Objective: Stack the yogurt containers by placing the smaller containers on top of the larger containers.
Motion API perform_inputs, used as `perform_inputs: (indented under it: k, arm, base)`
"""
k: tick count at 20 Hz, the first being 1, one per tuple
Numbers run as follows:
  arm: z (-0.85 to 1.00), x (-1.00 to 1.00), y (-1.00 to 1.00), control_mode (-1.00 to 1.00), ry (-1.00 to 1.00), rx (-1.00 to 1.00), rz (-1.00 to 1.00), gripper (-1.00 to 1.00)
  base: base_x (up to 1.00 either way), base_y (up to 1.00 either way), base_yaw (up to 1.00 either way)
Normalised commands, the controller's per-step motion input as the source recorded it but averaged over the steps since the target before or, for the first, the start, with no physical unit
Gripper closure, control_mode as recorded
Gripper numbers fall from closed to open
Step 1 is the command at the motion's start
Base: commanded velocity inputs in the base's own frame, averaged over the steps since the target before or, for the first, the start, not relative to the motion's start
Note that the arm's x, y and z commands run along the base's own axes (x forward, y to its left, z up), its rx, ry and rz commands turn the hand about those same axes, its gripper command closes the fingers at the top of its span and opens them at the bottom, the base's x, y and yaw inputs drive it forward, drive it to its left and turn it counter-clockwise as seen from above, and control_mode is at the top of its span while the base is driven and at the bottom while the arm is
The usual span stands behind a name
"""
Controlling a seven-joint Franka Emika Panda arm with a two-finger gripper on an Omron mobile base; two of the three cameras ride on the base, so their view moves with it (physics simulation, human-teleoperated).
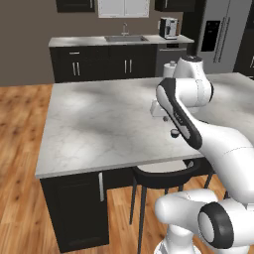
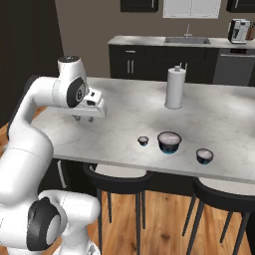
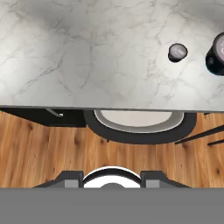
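pincer [image 2: 83, 118] state unclear | paper-towel roll [image 2: 175, 87] behind widest tub [image 2: 169, 142]

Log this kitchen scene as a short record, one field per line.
surface: white marble island counter
largest tub: widest dark yogurt tub with pale top, centre of the row
tiny tub: smallest dark tub, left of it, apart
mid tub: mid-sized dark tub, right of it, apart
stacking: none yet
gripper: two-finger gripper above the counter, holding nothing
other: tall white paper-towel roll, upright behind the tubs
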Motion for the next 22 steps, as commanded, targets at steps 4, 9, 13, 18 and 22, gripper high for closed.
perform_inputs:
  k: [4, 9, 13, 18, 22]
  arm:
    - [0.0, -0.06, -0.07, -1.0, 0.0, 0.0, -0.01, -1.0]
    - [0.0, -0.13, -0.27, -1.0, 0.0, 0.0, -0.07, -1.0]
    - [0.0, -0.26, -0.37, -1.0, 0.0, 0.01, -0.1, -1.0]
    - [0.0, -0.29, -0.49, -1.0, 0.0, 0.04, -0.13, -1.0]
    - [0.0, -0.25, -0.58, -1.0, -0.01, 0.07, -0.17, -1.0]
  base:
    - [0.0, 0.0, 0.0]
    - [0.0, 0.0, 0.0]
    - [0.0, 0.0, 0.0]
    - [0.0, 0.0, 0.0]
    - [0.0, 0.0, 0.0]
